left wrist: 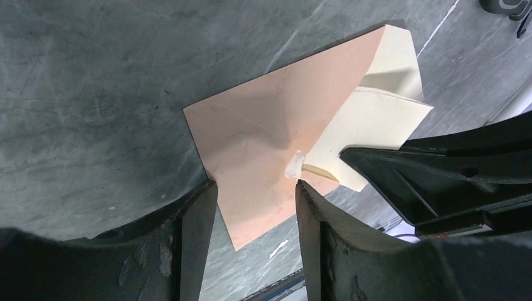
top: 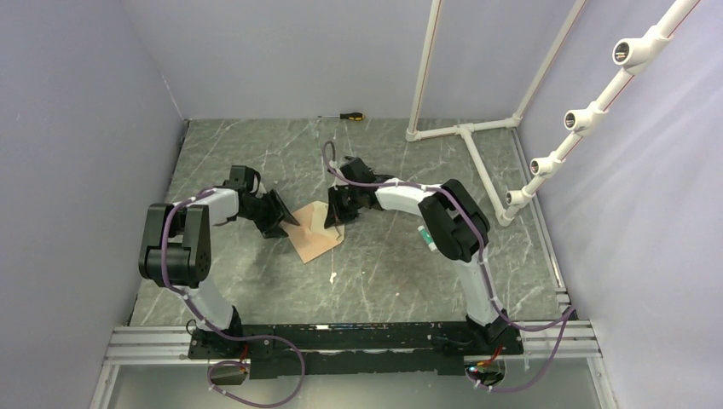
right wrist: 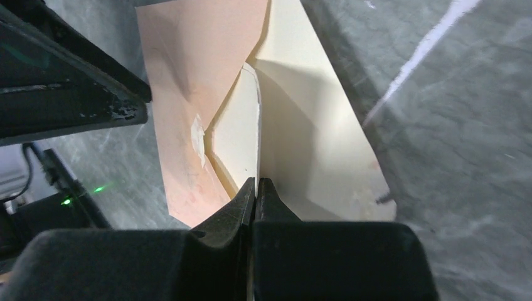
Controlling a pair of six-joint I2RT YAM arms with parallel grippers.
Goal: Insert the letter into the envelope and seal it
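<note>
Kraft envelope (left wrist: 263,119) | right gripper (right wrist: 256,188) clamped on letter in it | left gripper (left wrist: 257,185) apart | screwdriver (top: 349,116) behind

You can see a dark grey counter (top: 256,153) with pale lines like marble. At its far edge lies a small screwdriver (top: 349,116) with a black and yellow handle. On the far right a frame of white pipes (top: 465,132) rests on the counter and goes up. One more white pipe (top: 597,102) hangs slanted at the right, with short open ends. A tiny white scrap (top: 332,278) lies on the counter nearer you. Plain pale walls (top: 77,128) stand around. Silver rails (top: 145,341) run along the near edge.
</note>
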